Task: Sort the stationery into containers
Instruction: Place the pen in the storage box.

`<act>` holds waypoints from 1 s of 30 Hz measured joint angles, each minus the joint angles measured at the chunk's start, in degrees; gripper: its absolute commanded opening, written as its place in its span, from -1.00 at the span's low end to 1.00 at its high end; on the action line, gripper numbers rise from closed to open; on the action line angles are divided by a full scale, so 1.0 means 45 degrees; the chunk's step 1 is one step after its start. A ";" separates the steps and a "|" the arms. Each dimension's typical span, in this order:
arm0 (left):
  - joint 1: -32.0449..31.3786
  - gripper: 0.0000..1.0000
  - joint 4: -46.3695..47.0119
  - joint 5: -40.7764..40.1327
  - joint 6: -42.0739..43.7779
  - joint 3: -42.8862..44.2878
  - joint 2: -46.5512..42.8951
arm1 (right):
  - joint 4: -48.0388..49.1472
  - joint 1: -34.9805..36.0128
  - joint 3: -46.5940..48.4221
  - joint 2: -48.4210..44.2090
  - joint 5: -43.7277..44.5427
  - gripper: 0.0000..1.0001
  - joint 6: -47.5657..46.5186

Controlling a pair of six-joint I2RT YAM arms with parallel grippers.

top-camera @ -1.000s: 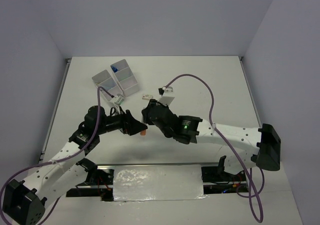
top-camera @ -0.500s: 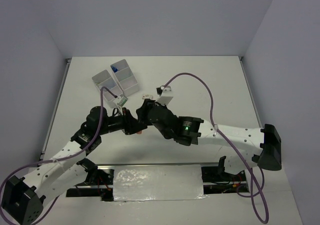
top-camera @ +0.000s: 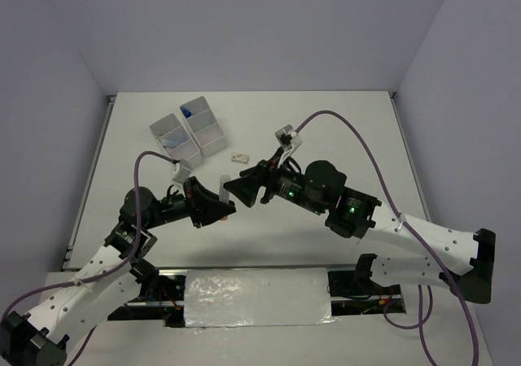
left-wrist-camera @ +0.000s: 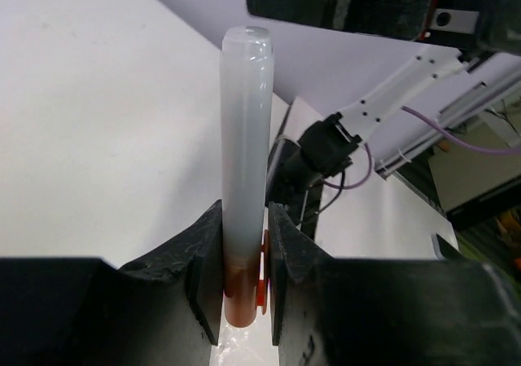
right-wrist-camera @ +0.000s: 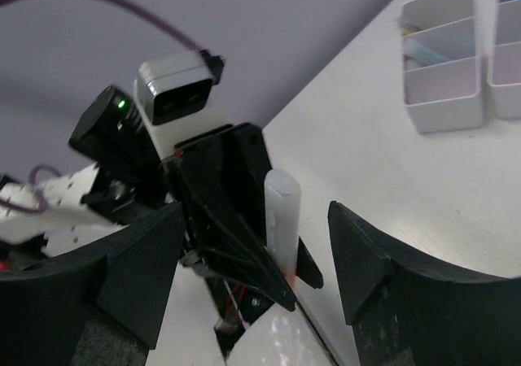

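White table (top-camera: pixel 350 130) with pale lilac walls around it fills the top view, and both arms meet above its near middle part. The left gripper (left-wrist-camera: pixel 244 236) is closed tightly on an orange highlighter (left-wrist-camera: pixel 247 138): its two black fingers (left-wrist-camera: pixel 203 260) press the lower part of the body from both sides. The long cloudy white body stands straight out beyond the fingertips, and only a short orange end shows between the fingers. The highlighter is up in the air, not touching the table.

The right gripper (right-wrist-camera: pixel 256 220) faces the left one directly. Its fingers (right-wrist-camera: pixel 383 260) are spread wide, and in the right wrist view the white body is seen in the gap between them, apart from both fingers. It has nothing in its hold.

The containers (top-camera: pixel 213 142) stand at the far left part of the table, well apart from both grippers. One bin at the far end has something blue (top-camera: pixel 189 114) inside; what it is exactly, I cannot tell. A tiny pale eraser (top-camera: pixel 238 159) lies on the table between the containers and the right arm
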 measured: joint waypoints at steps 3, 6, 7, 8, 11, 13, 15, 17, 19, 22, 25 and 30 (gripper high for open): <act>-0.0015 -1.00 0.1205 0.0860 -0.0418 -0.0340 0.0010 | 0.0282 0.0000 0.0000 0.0155 -0.1316 0.49 -0.0607; -0.0073 -1.00 0.2001 0.1443 -0.0767 -0.0568 0.0019 | 0.0559 0.0000 0.0005 0.0457 -0.2399 0.32 -0.1030; -0.0092 -1.00 0.2186 0.1608 -0.0816 -0.0593 0.0010 | 0.0651 0.0000 0.0015 0.0602 -0.2696 0.27 -0.1132; -0.0117 -1.00 0.2351 0.1705 -0.0889 -0.0597 0.0005 | 0.0709 0.0000 0.0049 0.0748 -0.2929 0.23 -0.1214; -0.0160 -1.00 0.2992 0.2055 -0.1137 -0.0602 0.0000 | 0.0763 0.0000 0.0165 0.1268 -0.3395 0.03 -0.1375; -0.0170 -1.00 0.3211 0.2166 -0.1180 -0.0602 -0.0049 | 0.0782 0.0000 0.0165 0.1506 -0.3580 -0.46 -0.1501; -0.0165 -0.92 0.3157 0.2123 -0.1205 -0.0646 -0.0107 | 0.0981 0.0000 0.0194 0.1695 -0.3895 -1.00 -0.1583; -0.0170 -0.61 0.3045 0.2176 -0.1307 -0.0646 -0.0146 | 0.0967 0.0000 0.0199 0.1715 -0.4133 -1.00 -0.1724; -0.0189 0.60 0.2846 0.1943 -0.1020 -0.0636 -0.0141 | 0.1030 0.0000 0.0199 0.1724 -0.4163 -1.00 -0.1802; -0.0233 0.99 0.1044 0.0947 -0.0539 -0.0185 -0.0049 | 0.0976 -0.0029 0.0248 0.1763 -0.3609 -1.00 -0.2025; -0.0301 0.99 -0.2569 -0.1996 -0.0029 0.1671 0.0622 | 0.0986 -0.0155 0.0481 0.1938 -0.1734 -1.00 -0.2069; -0.0413 0.99 -0.9102 -0.9593 -0.1127 0.5464 0.2239 | 0.2093 -0.1039 0.1311 0.3541 0.2953 -1.00 -0.1817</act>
